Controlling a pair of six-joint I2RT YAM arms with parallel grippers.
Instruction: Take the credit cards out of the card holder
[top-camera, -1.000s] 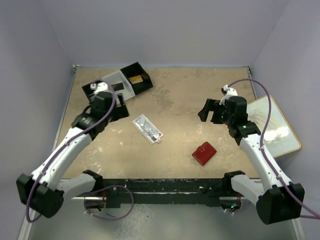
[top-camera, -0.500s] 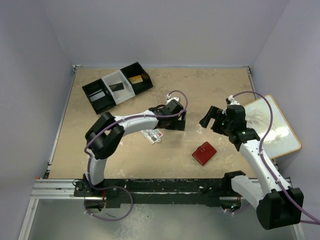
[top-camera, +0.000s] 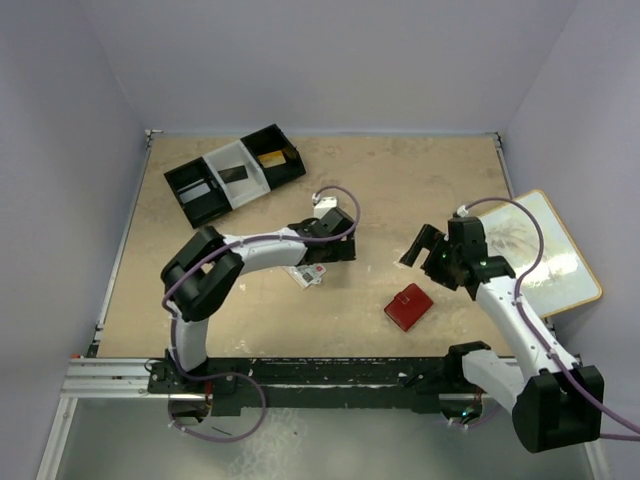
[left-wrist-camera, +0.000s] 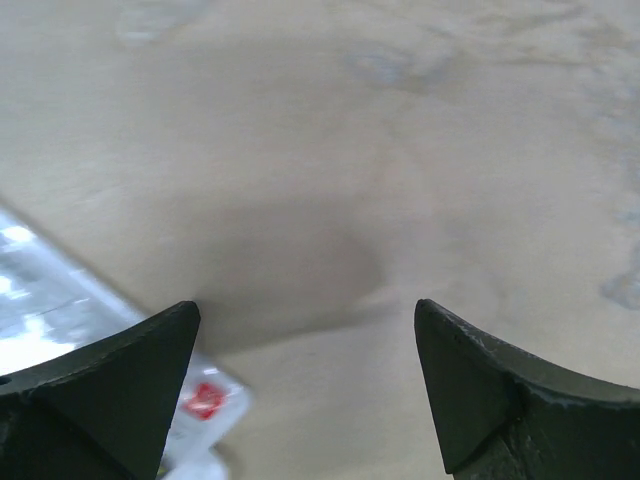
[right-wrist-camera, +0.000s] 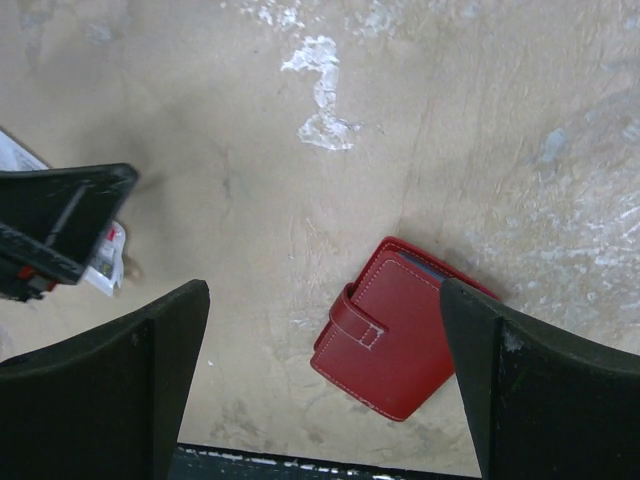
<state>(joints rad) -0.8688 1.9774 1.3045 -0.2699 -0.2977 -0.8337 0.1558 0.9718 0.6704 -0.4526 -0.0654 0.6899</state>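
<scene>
The card holder (top-camera: 408, 306) is a small red wallet, folded shut with its strap closed, lying on the table near the front edge. In the right wrist view the card holder (right-wrist-camera: 400, 340) lies below and between my open right gripper (right-wrist-camera: 325, 300). In the top view my right gripper (top-camera: 425, 248) hovers just above and behind it. My left gripper (top-camera: 340, 248) is open and empty over the table's middle; in its wrist view it (left-wrist-camera: 305, 315) is just above the table, with a clear packet under its left finger. The credit cards are hidden.
A clear plastic packet (top-camera: 300, 262) with a red mark lies under the left gripper's left side; it also shows in the left wrist view (left-wrist-camera: 60, 320). A black-and-white three-compartment tray (top-camera: 233, 173) stands at the back left. A white board (top-camera: 545, 250) lies at the right edge.
My left arm swung from the tray at the back left to the table's middle, then drew back slightly left. My right gripper moved down toward the card holder.
</scene>
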